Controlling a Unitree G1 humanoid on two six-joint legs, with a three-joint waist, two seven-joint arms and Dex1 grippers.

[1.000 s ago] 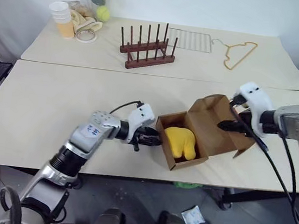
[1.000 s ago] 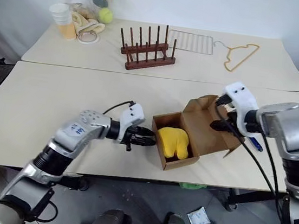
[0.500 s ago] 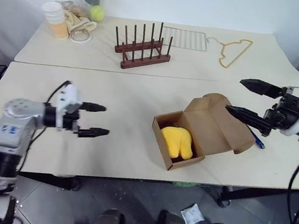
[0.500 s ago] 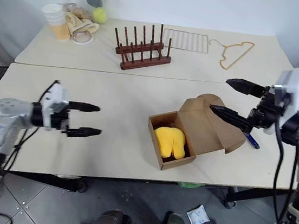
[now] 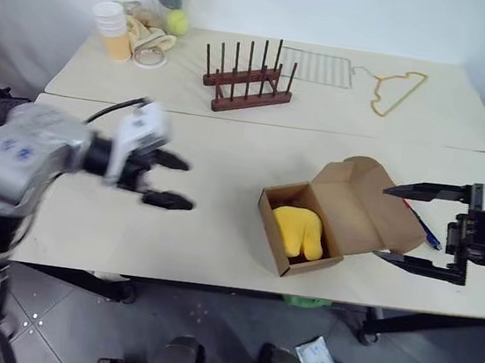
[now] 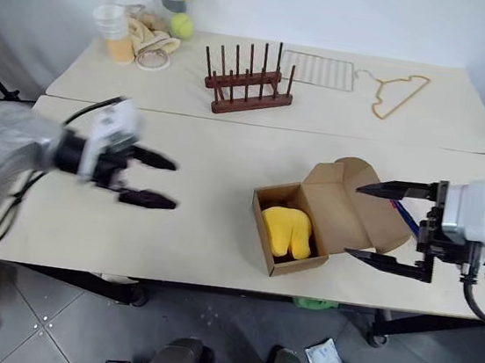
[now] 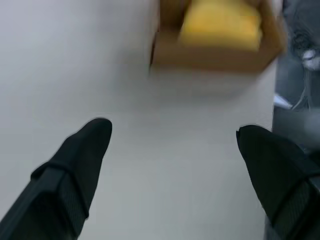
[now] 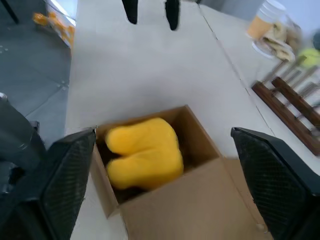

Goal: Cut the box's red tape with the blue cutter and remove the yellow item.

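**Box lies open near the front edge with the yellow item inside; both grippers released and empty**

Two pale tables (image 5: 228, 158) stand end to end, a seam running across between them. On the nearer table, toward its front edge and right of the middle, sits the box (image 5: 331, 215), its lid flap thrown back toward the right edge. The yellow item (image 5: 301, 231) rests inside the open compartment, lumpy lobes up, touching the carton's inner walls. The red tape cannot be made out on the flaps.

The right gripper (image 6: 392, 226) hovers at the table's right edge just beside the folded-back flap, its two black fingers spread wide, one above the other, gripping nothing. The left gripper (image 5: 170, 180) hangs over the left half of the nearer table, well apart from the box, likewise released with fingers spread and empty.

On the far table a wooden peg rack (image 5: 248, 80) stands near the middle, a wire grid (image 5: 320, 67) lies flat behind it, and a tan clothes hanger (image 5: 397, 90) lies toward the back right corner. A cluster of cups and balls (image 5: 143, 19) occupies the back left corner.

The blue cutter (image 5: 427, 231) lies on the nearer table close to the right edge, just past the box's flap, between the right gripper's fingers as seen from the head.
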